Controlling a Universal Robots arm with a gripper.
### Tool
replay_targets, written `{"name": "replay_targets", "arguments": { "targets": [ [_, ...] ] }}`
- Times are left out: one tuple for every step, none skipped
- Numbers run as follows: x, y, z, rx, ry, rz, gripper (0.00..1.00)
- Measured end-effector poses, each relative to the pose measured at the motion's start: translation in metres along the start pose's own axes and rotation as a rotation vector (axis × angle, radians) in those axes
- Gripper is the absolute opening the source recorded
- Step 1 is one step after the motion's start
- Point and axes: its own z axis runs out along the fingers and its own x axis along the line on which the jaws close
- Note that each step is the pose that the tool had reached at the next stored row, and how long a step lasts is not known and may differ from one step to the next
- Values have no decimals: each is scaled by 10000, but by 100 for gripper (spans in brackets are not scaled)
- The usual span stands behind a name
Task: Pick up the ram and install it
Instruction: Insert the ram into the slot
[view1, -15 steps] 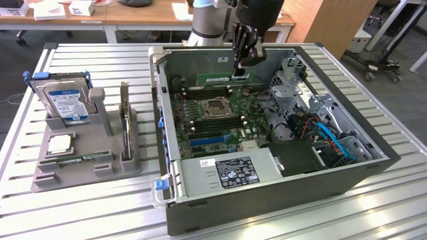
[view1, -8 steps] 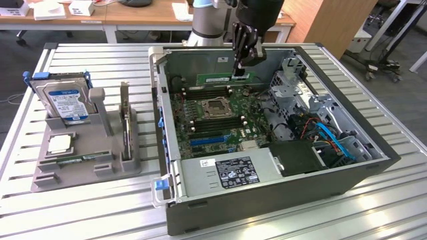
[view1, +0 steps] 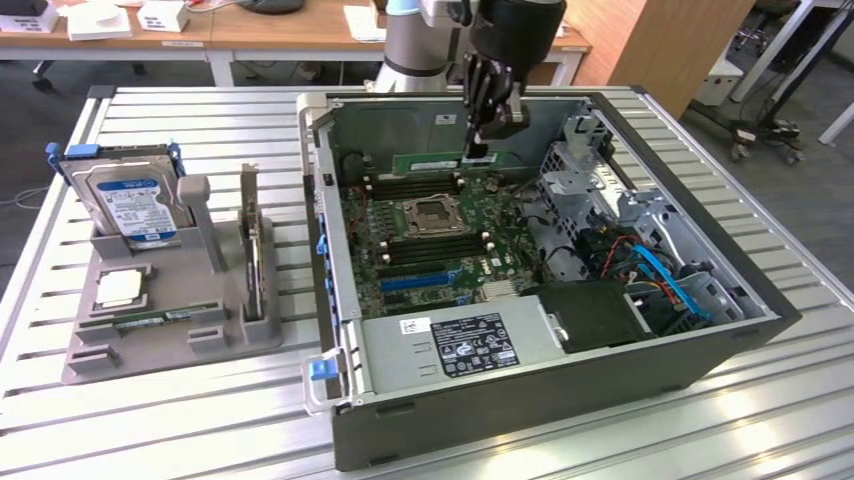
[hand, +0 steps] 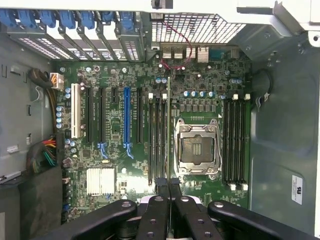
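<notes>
While your fingers (hand: 160, 200) clamp the ram (view1: 430, 160) above the motherboard (hand: 117, 125), judge it light, stiff, fragile — best held by its flat faces.

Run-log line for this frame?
fingers: shut on ram | ram: held over memory slots beside CPU socket | install: not seated

The arm (view1: 407, 40) rises behind the far side of the open computer case (view1: 534, 410), and its dark wrist points straight down over the case's far half. The gripper (view1: 477, 150) hangs just inside the case, fingers vertical. The jaws are pinched almost together, with the black fingertips (hand: 161, 186) clamped on the upper edge of the ram (view1: 438, 161), which hangs beneath them. In the wrist view, both finger linkages splay evenly to either side of the grip.
</notes>
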Motion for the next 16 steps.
{"name": "replay_targets", "arguments": {
  "targets": [
    [0, -1, 14, 0, 0, 0, 11],
    [1, -1, 28, 0, 1, 0, 11],
    [1, -1, 42, 0, -1, 0, 11],
    [1, -2, 54, 0, 0, 0, 11],
    [2, -2, 65, 0, 1, 0, 11],
    [2, -3, 76, -1, 1, 1, 11],
    [2, -3, 87, -1, 1, 0, 11],
    [3, -3, 97, -1, 1, 0, 11],
    [3, -4, 108, -1, 1, 0, 11],
    [3, -4, 118, -1, 1, 0, 11],
    [3, -4, 127, -1, 1, 0, 11],
    [4, -5, 137, 0, 0, 1, 11],
    [4, -5, 146, 0, 0, 1, 11],
    [4, -5, 156, -1, 0, 2, 11],
    [5, -6, 166, -1, 0, 3, 11],
    [5, -6, 176, -1, 1, 4, 11]
  ]
}}
